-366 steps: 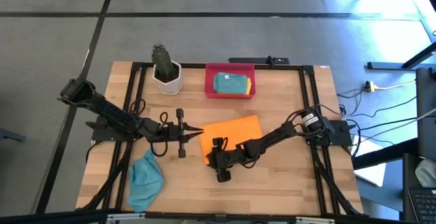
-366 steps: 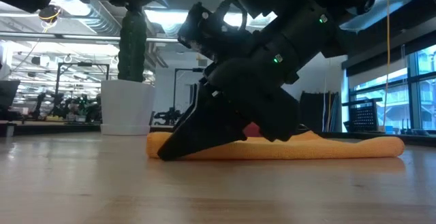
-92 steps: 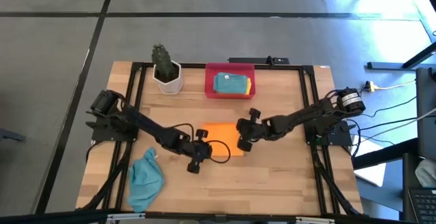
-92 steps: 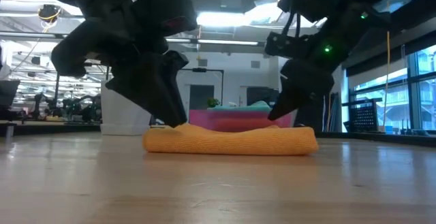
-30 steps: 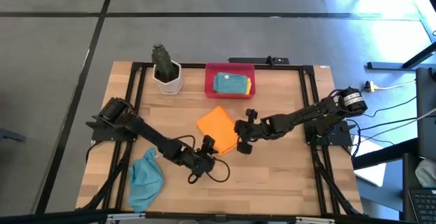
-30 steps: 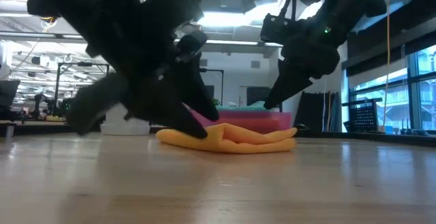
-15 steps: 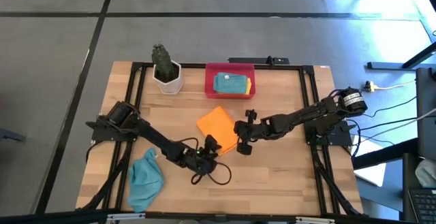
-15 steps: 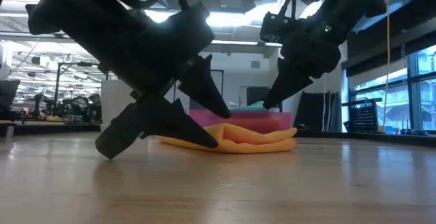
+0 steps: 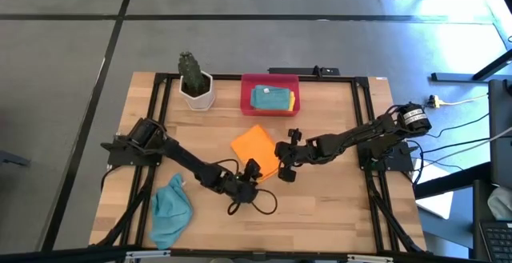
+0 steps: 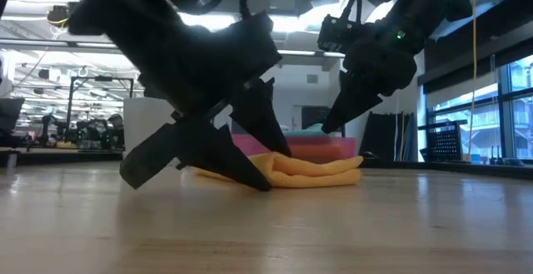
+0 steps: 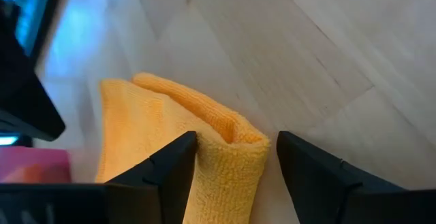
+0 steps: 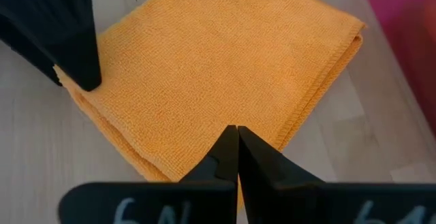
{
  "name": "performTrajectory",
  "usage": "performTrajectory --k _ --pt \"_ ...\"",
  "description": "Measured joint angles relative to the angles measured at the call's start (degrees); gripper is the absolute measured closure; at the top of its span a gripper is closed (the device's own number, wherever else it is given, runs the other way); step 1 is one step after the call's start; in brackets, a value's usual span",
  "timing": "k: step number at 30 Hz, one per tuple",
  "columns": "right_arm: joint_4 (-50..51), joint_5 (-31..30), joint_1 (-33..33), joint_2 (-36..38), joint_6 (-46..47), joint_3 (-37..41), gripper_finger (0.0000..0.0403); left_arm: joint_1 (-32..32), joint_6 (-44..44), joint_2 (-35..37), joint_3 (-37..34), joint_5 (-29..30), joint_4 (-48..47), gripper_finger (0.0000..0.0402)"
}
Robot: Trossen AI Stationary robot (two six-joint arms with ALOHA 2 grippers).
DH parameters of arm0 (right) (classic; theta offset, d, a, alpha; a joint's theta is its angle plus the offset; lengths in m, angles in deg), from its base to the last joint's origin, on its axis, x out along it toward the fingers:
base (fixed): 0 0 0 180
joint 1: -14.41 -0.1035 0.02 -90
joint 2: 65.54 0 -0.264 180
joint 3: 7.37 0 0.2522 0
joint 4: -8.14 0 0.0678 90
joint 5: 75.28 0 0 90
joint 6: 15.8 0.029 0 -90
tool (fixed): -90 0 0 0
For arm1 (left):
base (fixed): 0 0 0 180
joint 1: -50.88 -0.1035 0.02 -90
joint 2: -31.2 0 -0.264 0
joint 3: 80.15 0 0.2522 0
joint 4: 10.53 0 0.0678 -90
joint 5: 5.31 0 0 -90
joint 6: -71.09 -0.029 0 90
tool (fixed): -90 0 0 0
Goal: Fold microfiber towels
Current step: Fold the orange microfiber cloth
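The orange towel (image 9: 254, 147) lies folded in a small square at mid-table, turned cornerwise. My left gripper (image 9: 253, 171) is open at the towel's near corner (image 11: 235, 132), one finger on each side of it. In the low view its lower finger (image 10: 246, 174) reaches the tabletop in front of the cloth. My right gripper (image 12: 236, 130) is shut over the towel's right part, and its tip (image 10: 326, 129) stands a little above the cloth. A teal towel (image 9: 170, 209) lies crumpled at the near left. My left gripper slants down from the near left and straddles the orange towel's folded near corner (image 11: 231, 135), where several layers show. One finger (image 11: 174, 163) lies right at the cloth's side. I cannot tell whether it touches. The towel lies flat on the table.
A red tray (image 9: 270, 111) at the far middle holds folded teal and yellow towels (image 9: 272, 99). A potted cactus (image 9: 194, 83) stands left of it. A black cable loops from my left arm near its gripper (image 9: 260, 203). Bare wood lies along the near edge and at the right.
My left gripper has gone a little toward the table's right edge and down, along the towel's near side to its near corner, and it has rolled. The orange towel has been folded smaller, and my right gripper has moved across and up and has shut.
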Motion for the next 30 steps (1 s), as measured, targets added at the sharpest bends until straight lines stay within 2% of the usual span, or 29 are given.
performTrajectory --k 10,13,18,23,26,30 --pt "0.1 0.1 0.0 0.0 0.0 0.0 0.0398 -1.1 0.2 0.0 3.0 -0.6 -7.0 0.0222" --pt "-0.3 4.0 -0.3 0.0 0.0 0.0 0.0398 -1.1 0.2 0.0 3.0 -0.2 -7.8 0.0239" --pt "-0.5 5.5 -3.7 0.0 0.0 0.0 0.0398 -1.1 -0.1 0.0 2.8 -0.1 -7.8 0.0283" --pt "0.6 3.6 -7.9 0.0 -0.7 0.0 0.0394 -1.1 -0.1 -0.1 2.8 -0.2 -7.7 0.0349" --pt "1.5 1.5 -10.1 0.0 -2.8 0.0 0.0377 -1.0 0.0 -0.2 2.7 -0.1 -7.7 0.039" --pt "3.5 -2.2 -12.7 0.0 -4.8 0.0 0.0335 -0.8 0.9 -0.2 2.7 0.1 -7.1 0.0398"
